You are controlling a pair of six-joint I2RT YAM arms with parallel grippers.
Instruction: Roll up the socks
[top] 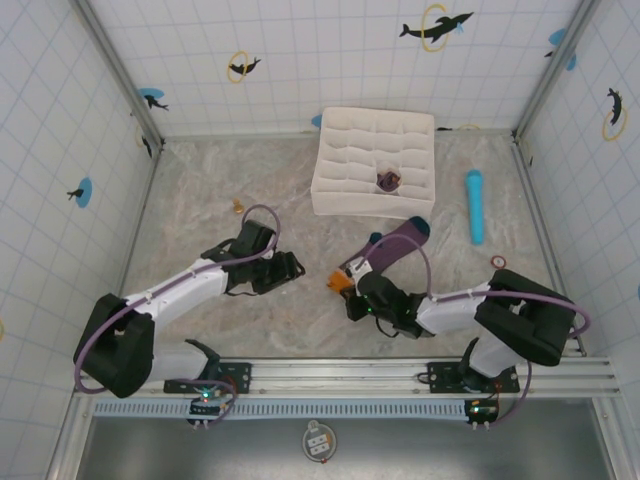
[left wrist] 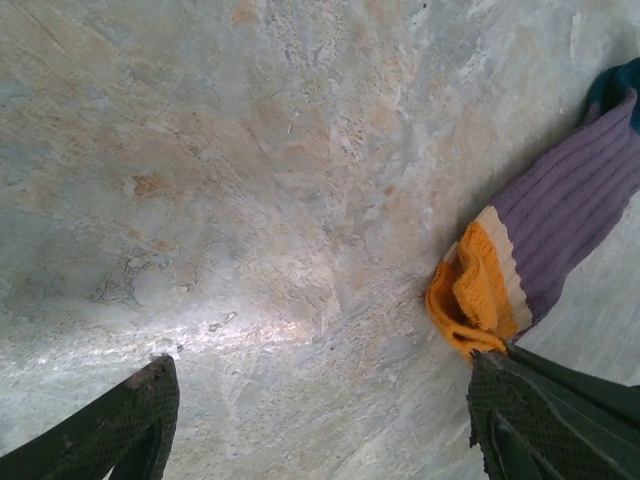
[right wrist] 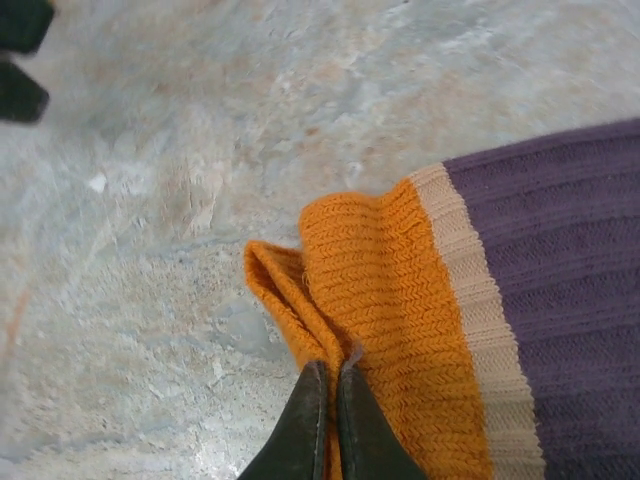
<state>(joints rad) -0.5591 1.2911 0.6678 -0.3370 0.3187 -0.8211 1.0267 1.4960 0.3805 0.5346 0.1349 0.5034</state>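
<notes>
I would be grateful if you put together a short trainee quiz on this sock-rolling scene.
1. True or false: the right gripper is shut on the orange cuff of the sock.
2. The left gripper is: A) open, holding nothing; B) shut on the sock; C) gripping a bottle.
3. What lies in one compartment of the white organizer?
Key: 1 true; 2 A; 3 a small dark purple bundle.
</notes>
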